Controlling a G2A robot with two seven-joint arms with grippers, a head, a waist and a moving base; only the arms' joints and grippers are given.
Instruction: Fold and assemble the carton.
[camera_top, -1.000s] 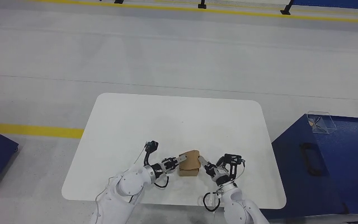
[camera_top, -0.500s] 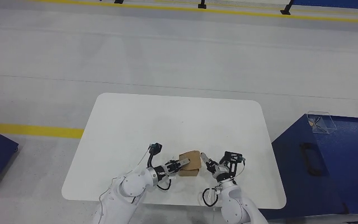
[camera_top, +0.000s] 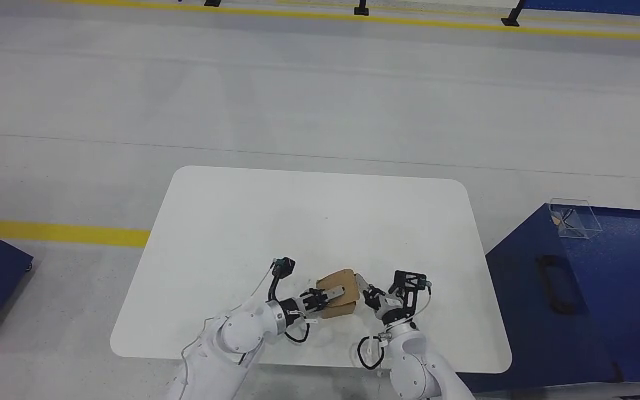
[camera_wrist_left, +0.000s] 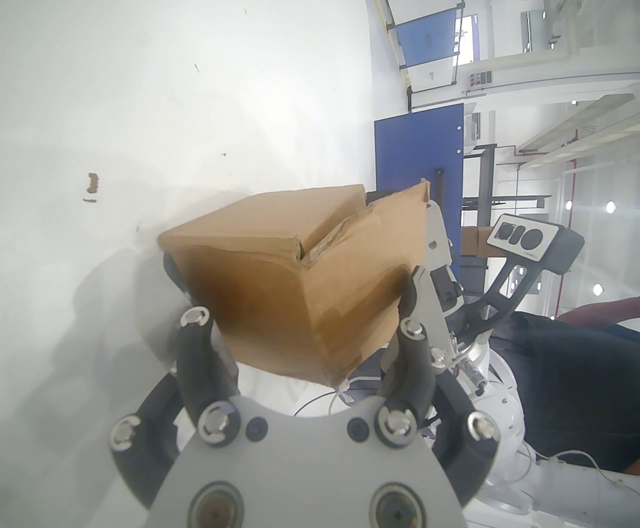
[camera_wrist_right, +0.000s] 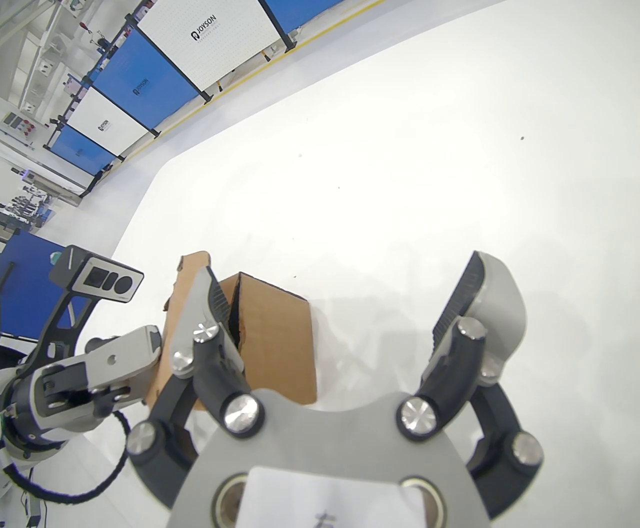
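The carton (camera_top: 340, 284) is sitting at the 6 o'clock side of the table (camera_top: 300, 210), close to the near edge, between the two grippers. The left gripper (camera_top: 327, 297) is coming in from the carton's 8 o'clock; in the left wrist view its fingers (camera_wrist_left: 199, 345) are straddling a lower corner and pressing on two brown faces, so it appears to be clamping the carton (camera_wrist_left: 250, 235). The right gripper (camera_top: 372, 296) is sitting at the carton's 3 o'clock, spread wide and gripping nothing. One of its fingers (camera_wrist_right: 207, 300) is lying against an upright flap (camera_wrist_right: 192, 270) while the other is hanging over bare table.

Judging by the shape, the folding is looking mostly done, since the walls are standing square. That flap is sticking up beside an open seam, so it is probably waiting to be pushed down and tucked.
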